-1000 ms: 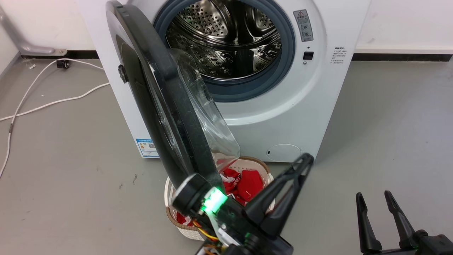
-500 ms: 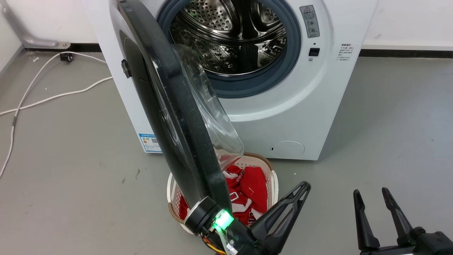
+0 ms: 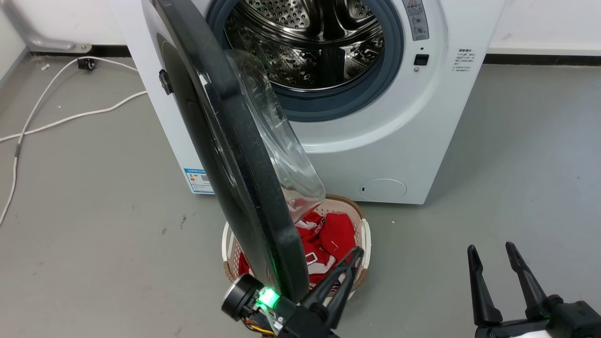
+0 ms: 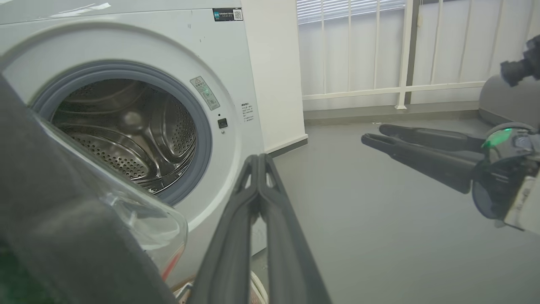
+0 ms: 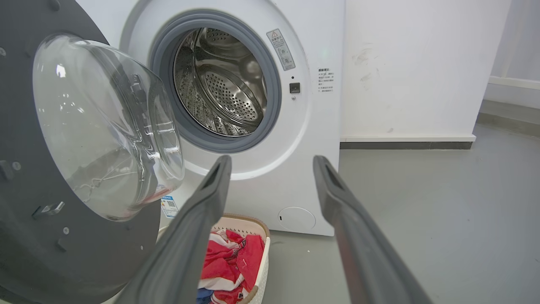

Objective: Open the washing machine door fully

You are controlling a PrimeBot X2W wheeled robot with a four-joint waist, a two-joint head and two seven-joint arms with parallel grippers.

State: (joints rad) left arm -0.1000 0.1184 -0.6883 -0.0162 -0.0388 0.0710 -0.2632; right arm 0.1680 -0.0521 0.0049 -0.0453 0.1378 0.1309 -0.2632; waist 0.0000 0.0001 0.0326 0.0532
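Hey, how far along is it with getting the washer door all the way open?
Done: the door is unlatched and swung well out from the washing machine, drum exposed. In hand: the left gripper, shut, sits by the door's near edge without clamping it; the right gripper is open. Left: the door juts out over the laundry basket and probably needs swinging wider.

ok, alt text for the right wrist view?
The washing machine door stands swung open at left, glass bowl facing the camera, beside the steel drum of the washing machine. The right hand is open; a basket of red clothes sits before the machine.
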